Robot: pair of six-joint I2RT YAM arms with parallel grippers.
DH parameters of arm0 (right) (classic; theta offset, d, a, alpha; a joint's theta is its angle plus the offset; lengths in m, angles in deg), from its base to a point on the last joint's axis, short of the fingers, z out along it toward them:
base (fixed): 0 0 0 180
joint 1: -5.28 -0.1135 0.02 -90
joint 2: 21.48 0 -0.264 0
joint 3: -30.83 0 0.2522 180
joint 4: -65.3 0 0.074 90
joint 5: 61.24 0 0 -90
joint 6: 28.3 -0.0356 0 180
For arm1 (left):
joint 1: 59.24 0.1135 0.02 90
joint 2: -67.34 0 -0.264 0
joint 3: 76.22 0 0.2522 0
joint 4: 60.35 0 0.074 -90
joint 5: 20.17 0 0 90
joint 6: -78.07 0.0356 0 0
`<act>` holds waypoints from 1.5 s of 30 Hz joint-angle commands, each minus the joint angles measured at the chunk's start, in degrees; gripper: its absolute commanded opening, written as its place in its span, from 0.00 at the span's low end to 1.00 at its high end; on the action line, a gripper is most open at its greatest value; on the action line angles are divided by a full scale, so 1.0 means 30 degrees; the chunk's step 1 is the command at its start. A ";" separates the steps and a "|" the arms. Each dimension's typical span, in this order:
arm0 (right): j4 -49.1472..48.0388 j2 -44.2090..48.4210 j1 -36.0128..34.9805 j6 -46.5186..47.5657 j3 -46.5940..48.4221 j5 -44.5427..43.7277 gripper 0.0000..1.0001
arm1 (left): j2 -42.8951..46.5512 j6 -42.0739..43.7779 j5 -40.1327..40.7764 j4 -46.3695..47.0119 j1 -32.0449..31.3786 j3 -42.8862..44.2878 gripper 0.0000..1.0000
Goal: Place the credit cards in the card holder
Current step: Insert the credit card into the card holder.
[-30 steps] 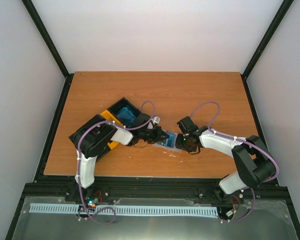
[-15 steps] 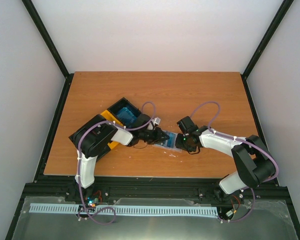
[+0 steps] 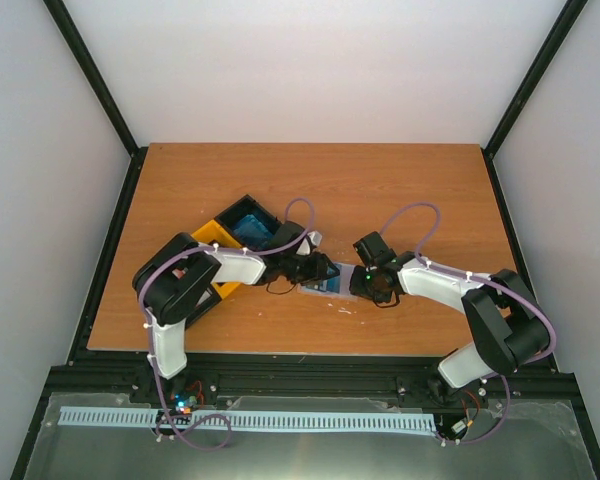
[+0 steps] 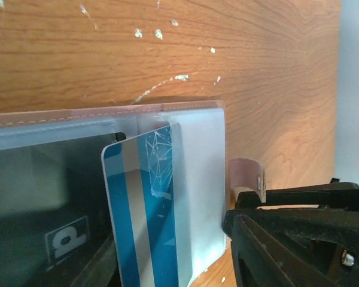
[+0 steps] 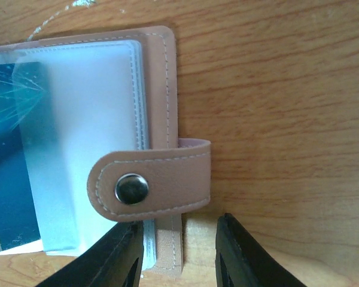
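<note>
The tan-pink card holder (image 3: 332, 284) lies open on the table between my two grippers, its clear sleeves (image 4: 197, 179) facing up. My left gripper (image 3: 317, 270) is letting go of a light blue card (image 4: 145, 227), whose leading edge sits inside a sleeve; the card also shows in the right wrist view (image 5: 9, 179). My right gripper (image 5: 176, 257) is open and straddles the holder's (image 5: 161, 89) near edge below the snap strap (image 5: 161, 179), with one finger (image 5: 107, 260) on the sleeves. A black card with a white logo shows in the holder; red cards are out of view.
The black and yellow bin tray (image 3: 212, 232) stands just left of the left gripper, with something blue (image 3: 250, 226) in its far bin. My right gripper's black body (image 4: 293, 239) fills the lower right of the left wrist view. White specks dot the wood.
My left gripper has opened almost in place over the holder, its arm stretching out, and less of the blue card shows between the grippers. The right arm has barely moved.
</note>
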 commanded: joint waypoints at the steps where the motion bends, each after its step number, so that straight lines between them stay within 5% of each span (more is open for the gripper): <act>1: 0.0540 -0.1013 0.0079 -0.0252 -0.0495 0.0210 0.35 | 0.0357 0.1405 0.1763 -0.4341 -0.0323 0.0746 0.49; 17: -0.0708 -0.0996 0.0067 0.1069 -0.0421 0.1834 0.35 | 0.0829 0.1808 0.3698 -1.0938 -0.0430 0.3460 0.59; 29: -0.0728 -0.1249 0.0065 0.1473 -0.0256 0.2166 0.35 | 0.0623 0.2264 0.3342 -1.1288 -0.0427 0.4046 0.47; 37: -0.1316 -0.2059 0.0063 0.2444 0.0175 0.3169 0.28 | -0.0331 0.4639 0.0577 -1.1036 -0.0458 0.4571 0.46; 45: -0.1114 -0.2381 0.0071 0.2271 0.0334 0.2690 0.28 | -0.0431 0.5780 0.1424 -1.2265 -0.0459 0.5338 0.49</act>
